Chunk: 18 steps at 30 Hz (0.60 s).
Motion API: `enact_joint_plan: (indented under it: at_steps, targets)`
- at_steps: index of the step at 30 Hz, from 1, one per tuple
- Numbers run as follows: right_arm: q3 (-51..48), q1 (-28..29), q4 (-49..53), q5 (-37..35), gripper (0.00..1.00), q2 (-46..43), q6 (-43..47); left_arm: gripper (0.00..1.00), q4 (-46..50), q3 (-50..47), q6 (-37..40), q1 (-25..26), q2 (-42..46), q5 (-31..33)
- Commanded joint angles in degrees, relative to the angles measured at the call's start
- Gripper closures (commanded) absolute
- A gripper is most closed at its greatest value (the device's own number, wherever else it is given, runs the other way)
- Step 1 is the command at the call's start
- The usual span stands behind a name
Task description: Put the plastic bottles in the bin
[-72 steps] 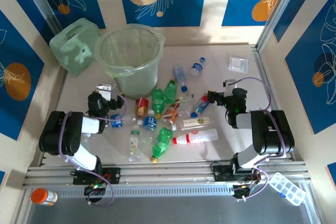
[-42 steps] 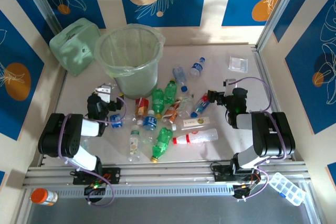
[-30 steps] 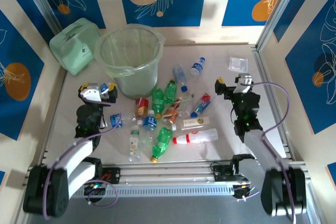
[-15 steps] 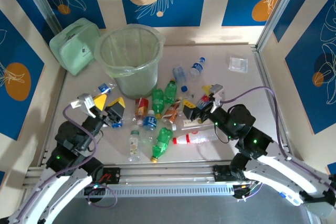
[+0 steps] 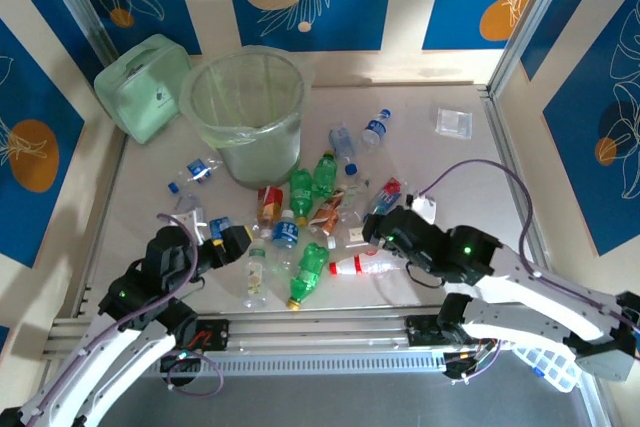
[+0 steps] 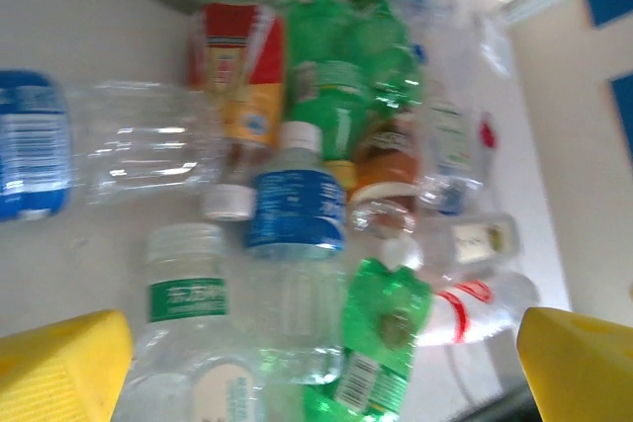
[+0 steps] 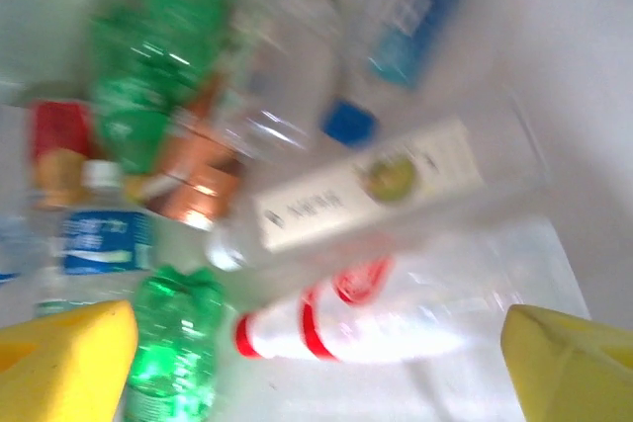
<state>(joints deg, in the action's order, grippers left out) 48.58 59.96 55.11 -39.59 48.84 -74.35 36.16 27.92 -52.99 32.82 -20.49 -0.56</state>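
While the left hand (image 6: 318,368) and right hand (image 7: 318,358) hover with jaws apart, the plastic bottles (image 5: 318,205) lie crowded on the desk (image 5: 455,182) before the bin (image 5: 250,137). Closing here could pinch 2 at once or squirt 1 away.

Shows plastic bottles (image 5: 301,209) strewn across surface (image 5: 400,147), just in front of upright bin (image 5: 262,142). Left hand (image 5: 230,243) raised at pile's left edge, right hand (image 5: 384,232) at right edge near white bottle (image 5: 375,264).
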Motion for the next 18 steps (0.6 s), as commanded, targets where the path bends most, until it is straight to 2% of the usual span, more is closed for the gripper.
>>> enact_joint_plan:
  at_steps: [1, 4, 7, 9, 11, 14, 18]
  targets:
    - [-1.5, 3.5, 8.7, 0.6, 0.09, 3.3, -23.3, 0.01, 7.5, 4.0, -7.9, 0.3, -4.6, 9.4]
    - [-4.5, 5.4, 5.9, 2.6, 0.16, 5.9, -32.6, 0.01, 12.6, 8.3, -11.9, 0.2, -11.0, 13.8]
    - [-8.7, 6.7, -0.2, 1.2, 0.16, 6.7, -40.3, 0.01, 14.2, 11.1, -14.5, 0.4, -16.3, 16.2]
    - [-11.5, 6.7, -4.5, 0.6, 0.16, 8.1, -44.3, 0.0, 11.7, 10.8, -15.5, 0.4, -18.2, 15.3]
    - [-12.9, 6.4, -8.1, 0.2, 0.17, 11.0, -47.0, 0.01, 5.7, 9.1, -12.9, 0.5, -19.4, 15.1]
    - [-13.4, 5.7, -10.1, -0.4, 0.21, 14.6, -49.7, 0.01, 1.2, 6.5, -9.6, 0.4, -19.9, 19.1]
    - [-17.1, 4.6, -18.4, -2.7, 0.24, 14.7, -48.3, 0.02, -4.6, 2.6, -7.1, 0.4, -17.9, 15.5]
